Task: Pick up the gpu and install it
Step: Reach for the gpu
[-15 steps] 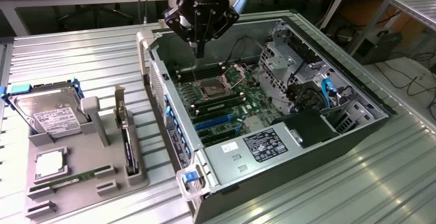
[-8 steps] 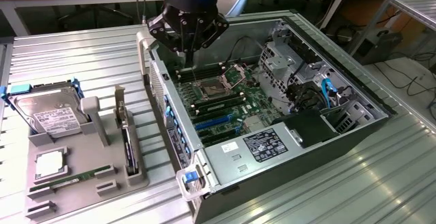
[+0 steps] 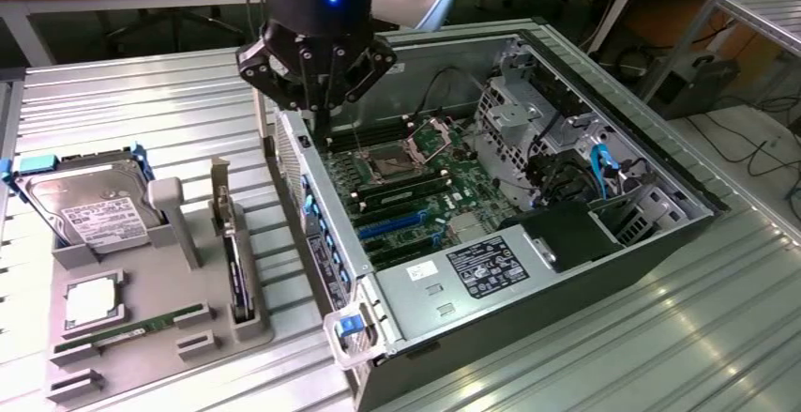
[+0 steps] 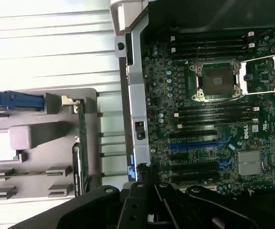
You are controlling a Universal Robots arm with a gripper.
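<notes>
The gripper (image 3: 323, 129) is hovering over the open computer case's (image 3: 701, 210) rear edge with its fingers (image 3: 321, 116) closed on nothing, while the gpu (image 3: 234, 271) is standing on edge in the grey holder (image 3: 175, 332) on the bench (image 3: 150, 112), so picking and installing are both remaining undone.

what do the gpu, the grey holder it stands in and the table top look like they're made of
The gpu: thin matte black card on edge, likely circuit board under a plastic shroud. The grey holder: uniform dull grey with blocky moulded shapes, probably plastic. The table top: ribbed silvery sheet throwing bright glare, apparently bare metal.
</notes>
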